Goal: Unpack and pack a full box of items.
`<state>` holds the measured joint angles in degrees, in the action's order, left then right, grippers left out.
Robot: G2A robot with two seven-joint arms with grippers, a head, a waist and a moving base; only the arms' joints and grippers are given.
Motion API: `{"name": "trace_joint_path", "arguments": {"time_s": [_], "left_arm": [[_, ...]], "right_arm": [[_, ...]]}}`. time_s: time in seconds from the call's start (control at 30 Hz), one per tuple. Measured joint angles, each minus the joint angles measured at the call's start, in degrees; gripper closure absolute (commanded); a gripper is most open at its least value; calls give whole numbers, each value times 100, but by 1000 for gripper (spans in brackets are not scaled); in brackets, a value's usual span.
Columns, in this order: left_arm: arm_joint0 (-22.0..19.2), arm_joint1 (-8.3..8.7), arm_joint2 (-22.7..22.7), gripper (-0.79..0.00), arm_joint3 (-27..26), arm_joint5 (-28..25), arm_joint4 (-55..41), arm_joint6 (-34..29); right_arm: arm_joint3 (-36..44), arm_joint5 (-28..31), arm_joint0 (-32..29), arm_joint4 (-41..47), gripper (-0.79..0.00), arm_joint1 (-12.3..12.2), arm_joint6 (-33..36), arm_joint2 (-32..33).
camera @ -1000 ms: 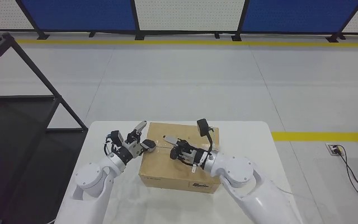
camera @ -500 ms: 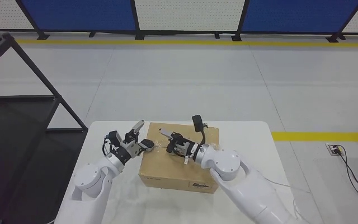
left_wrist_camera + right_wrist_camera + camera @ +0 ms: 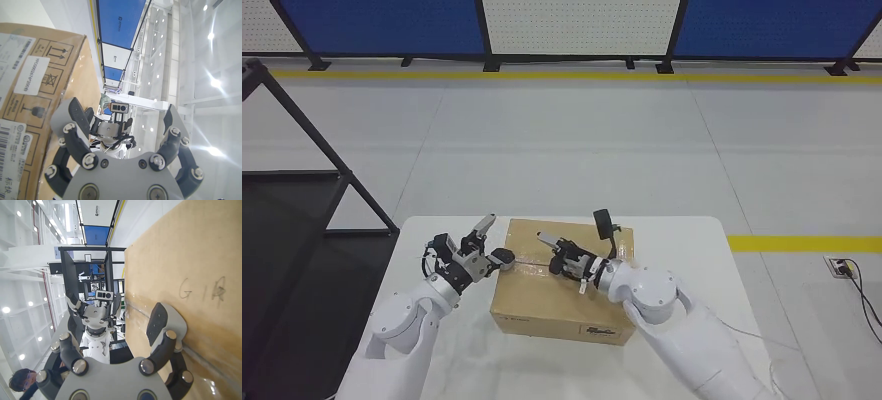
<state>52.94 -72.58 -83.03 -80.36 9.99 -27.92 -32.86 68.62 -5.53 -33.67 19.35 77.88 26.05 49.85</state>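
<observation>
A closed brown cardboard box point(image 3: 562, 295) lies in the middle of the white table, with a taped seam point(image 3: 136, 311) across its top and labels on its side point(image 3: 30, 75). My left gripper point(image 3: 490, 240) is open at the box's left top edge, one pad point(image 3: 77, 111) close to the cardboard. My right gripper point(image 3: 554, 252) is open above the seam, one pad point(image 3: 157, 323) lying against the box top. The two grippers face each other across the left part of the lid, and neither holds anything.
The white table point(image 3: 692, 260) has bare surface right of the box and a strip about as wide on the left. A black metal rack point(image 3: 292, 220) stands beside the table's left side. Behind the table is open floor with blue partition panels.
My right gripper slid left along the box top, then came back slightly right. My left gripper drew a little away from the box's edge. The box has not moved.
</observation>
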Motion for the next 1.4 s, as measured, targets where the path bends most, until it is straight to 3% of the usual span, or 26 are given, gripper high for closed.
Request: {"name": "trace_joint_path", "arguments": {"time_s": [0.47, 1.4], "left_arm": [[8, 30, 61, -785, -65, -8, -13, 36], [425, 178, -583, -785, -547, -194, -397, 163]], "right_arm": [[895, -59, -923, -273, -785, -301, 91, 1089], [1700, 63, -2135, -162, -785, -581, 108, 2537]]}}
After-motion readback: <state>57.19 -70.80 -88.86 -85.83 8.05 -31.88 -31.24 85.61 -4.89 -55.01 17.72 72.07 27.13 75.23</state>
